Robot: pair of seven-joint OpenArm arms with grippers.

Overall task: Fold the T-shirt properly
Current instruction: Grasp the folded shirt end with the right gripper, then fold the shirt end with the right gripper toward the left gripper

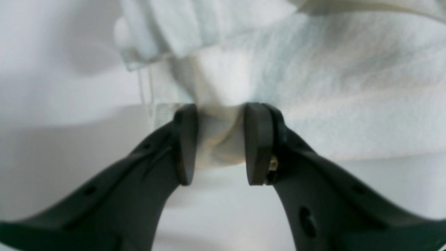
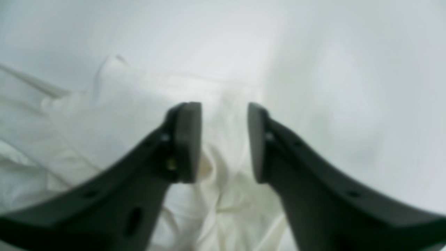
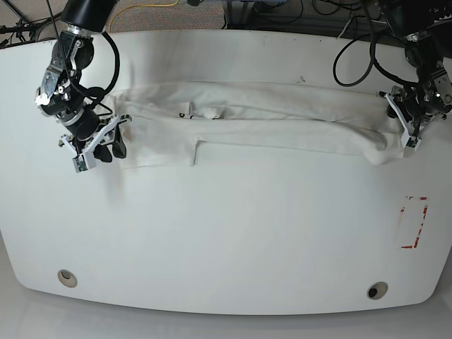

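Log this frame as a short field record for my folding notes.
surface: white table
garment: T-shirt, stretched into a long band across the far half of the table
left gripper: pinching bunched cloth at one end
right gripper: jaws apart around cloth at the other end; grip unclear
extra: red outlined marking on table

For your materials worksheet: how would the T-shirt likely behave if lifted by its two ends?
Probably floppy: the T-shirt bunches between the left gripper pads. It would likely sag mid-span, since it lies long and wrinkled. It seems light; thin folds stay flat.
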